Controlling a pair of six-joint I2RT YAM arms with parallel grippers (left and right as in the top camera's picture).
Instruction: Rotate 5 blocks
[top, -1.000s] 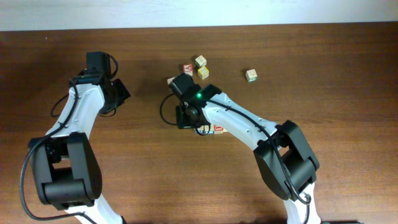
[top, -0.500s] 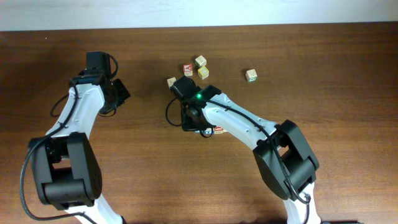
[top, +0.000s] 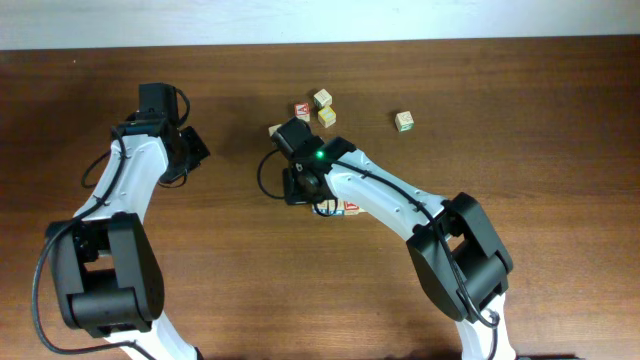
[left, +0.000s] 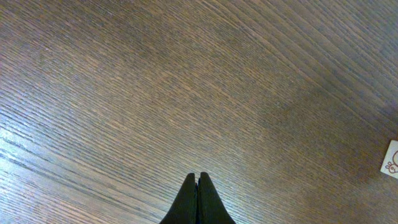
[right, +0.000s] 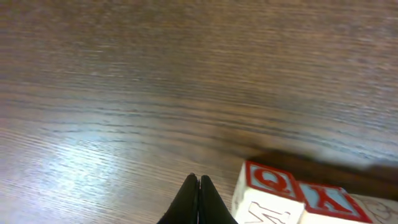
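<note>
At least three blocks lie side by side by my right gripper, among them one with a red "Q" (right: 267, 182) and one with a red "X" (right: 326, 200). From overhead blue-faced ones and a red-faced one (top: 351, 207) show beside the arm. My right gripper (right: 199, 180) is shut and empty, its tips just left of the Q block, low over the wood. Further back lie a red block (top: 302, 111), a pale one (top: 322, 98), a green one (top: 404, 121) and a half-hidden pale one (top: 275, 131). My left gripper (left: 198, 178) is shut and empty over bare wood at the left (top: 195, 146).
A cube with a yellow face (top: 327, 117) sits among the back blocks. A pale block with red print (left: 392, 159) peeks in at the right edge of the left wrist view. The right arm's wrist (top: 305, 165) covers part of the block cluster.
The right wrist swung slightly to the right and came back to where it was. The left arm and the back blocks have not moved.
</note>
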